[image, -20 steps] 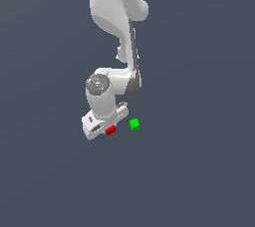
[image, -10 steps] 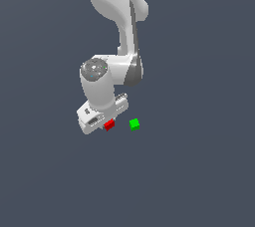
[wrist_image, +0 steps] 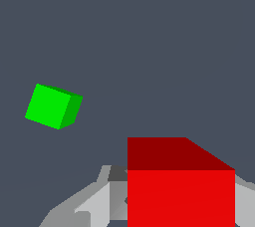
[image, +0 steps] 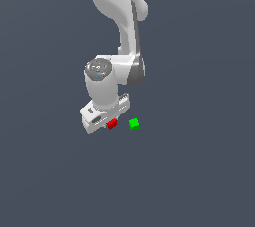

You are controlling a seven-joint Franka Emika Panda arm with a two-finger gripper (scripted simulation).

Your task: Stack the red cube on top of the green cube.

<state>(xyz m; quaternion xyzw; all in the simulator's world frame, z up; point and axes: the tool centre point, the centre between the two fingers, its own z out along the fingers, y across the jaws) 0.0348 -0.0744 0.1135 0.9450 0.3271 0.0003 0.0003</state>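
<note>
While your white tool [image: 106, 119] looks clamped on the small bright red cube [wrist_image: 180, 183], just beside the small bright green cube [image: 134, 124], a loose grip or off-centre release could topple your stack.

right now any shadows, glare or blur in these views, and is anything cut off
Exterior view: sharp, flat lighting, no cast shadows under the red cube or green cube, soft shading on the arm. Wrist view: crisp, no glare, red cube looms large and is cropped by the frame edge; green cube shows lit and darker faces.
</note>
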